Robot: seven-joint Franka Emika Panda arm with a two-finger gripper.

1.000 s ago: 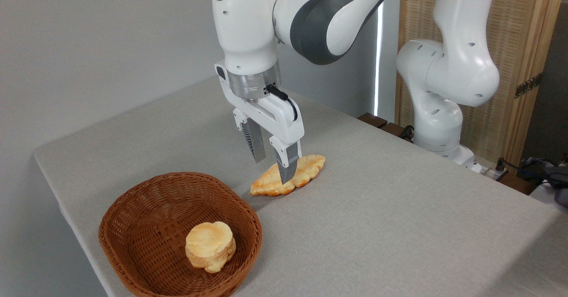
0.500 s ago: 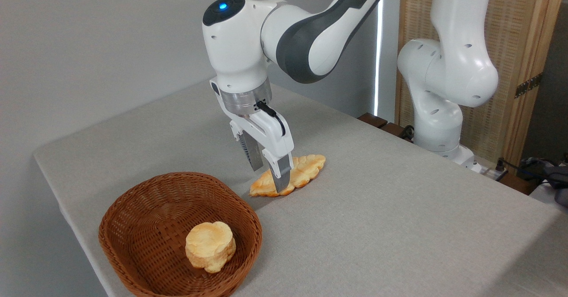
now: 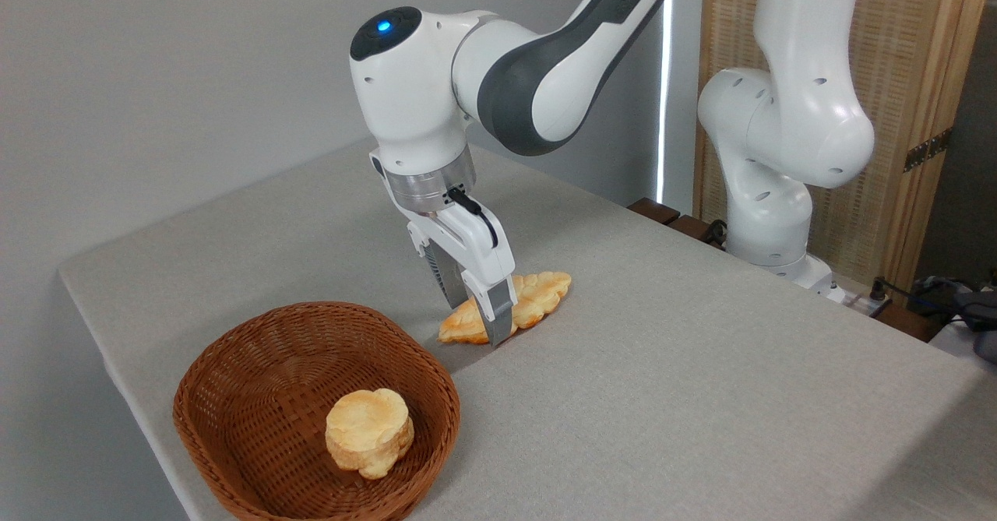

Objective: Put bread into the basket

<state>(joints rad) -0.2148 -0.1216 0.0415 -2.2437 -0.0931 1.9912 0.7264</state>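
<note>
**Two fingers straddling the loaf**

Both fingers [image 3: 499,315] of the gripper [image 3: 477,317] are spread and down at the table [image 3: 685,396], one on each side of the bread [image 3: 506,318], not pinching it yet as far as I can see. Loaf lies flat between them. Down-left of the fingers sits the basket [image 3: 234,365], with a small bun [image 3: 369,431] inside.

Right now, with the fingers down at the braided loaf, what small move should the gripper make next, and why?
Probably close the fingers. The gripper is open and straddles the bread, one finger in front and one behind, tips near the table. The loaf lies flat outside the basket, so it needs gripping before any lift.
</note>
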